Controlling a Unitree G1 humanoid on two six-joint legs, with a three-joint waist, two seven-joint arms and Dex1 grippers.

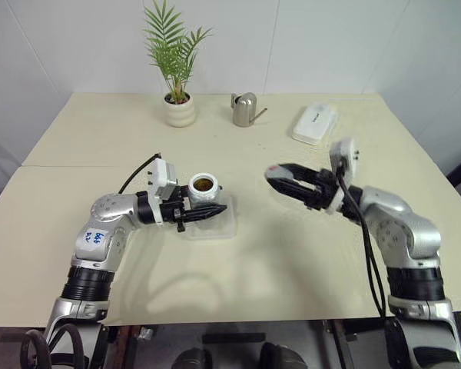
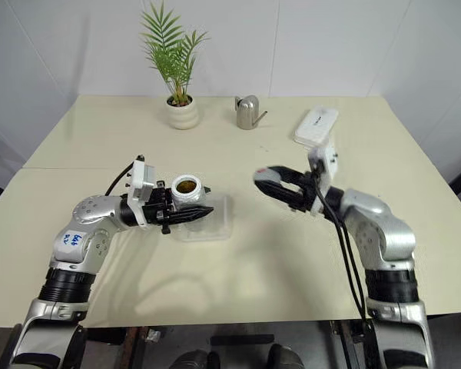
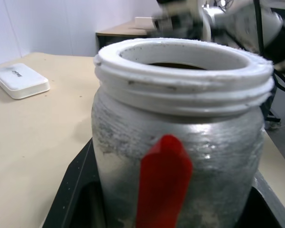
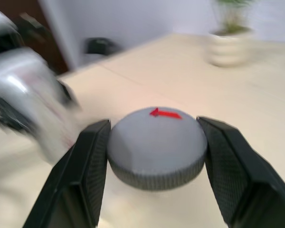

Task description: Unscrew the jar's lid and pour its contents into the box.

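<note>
The jar (image 1: pixel 202 189) is a silver cylinder with a white threaded mouth and a red mark (image 3: pixel 165 180) on its side. It stands upright and uncapped, with my left gripper (image 1: pixel 209 211) shut around its body. Brown contents (image 2: pixel 186 185) show inside the mouth. The clear box (image 1: pixel 221 227) lies on the table just below and to the right of the jar. Off to the right, my right gripper (image 4: pixel 153 124) is shut on the grey lid (image 4: pixel 156 145), which bears a red arrow on top. The lid (image 1: pixel 276 172) hangs above the table, well apart from the jar.
At the back of the table stand a potted palm (image 1: pixel 179 110), a silver watering can (image 1: pixel 246 109) and a flat white case (image 1: pixel 315 123). Bare tabletop lies between the two grippers and along the front edge.
</note>
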